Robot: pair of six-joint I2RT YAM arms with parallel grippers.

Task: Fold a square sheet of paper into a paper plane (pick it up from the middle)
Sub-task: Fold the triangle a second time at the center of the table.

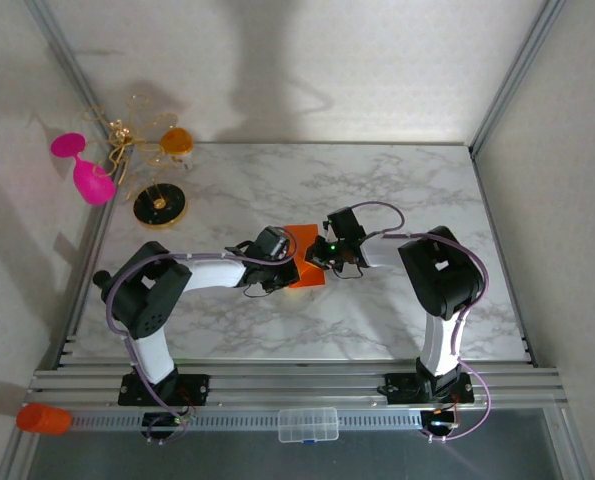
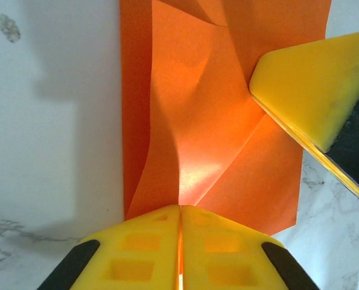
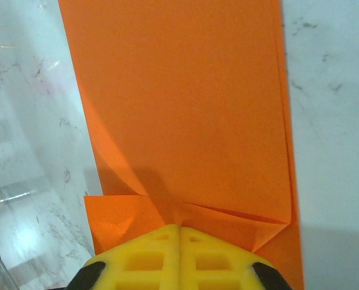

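The square sheet of paper (image 1: 307, 262) is bright orange and lies mid-table as a folded, creased rectangle between both grippers. In the left wrist view the paper (image 2: 209, 121) bulges up in a ridge that runs into my left gripper (image 2: 180, 208), whose yellow fingers are slightly open with orange paper in the slit. The right gripper's yellow fingertip (image 2: 306, 84) presses on the paper from the upper right. In the right wrist view my right gripper (image 3: 180, 228) is shut, its tip resting on a folded flap of the paper (image 3: 185, 103). From above, the left gripper (image 1: 283, 262) and right gripper (image 1: 324, 256) flank the sheet.
On the marble table (image 1: 407, 190), far left back, stand a pink goblet (image 1: 87, 172), a gold wire ornament (image 1: 135, 135), an orange-and-white cup (image 1: 177, 140) and a black-and-gold disc (image 1: 160, 204). An orange cylinder (image 1: 43, 418) and a clear box (image 1: 309, 424) sit on the near rail.
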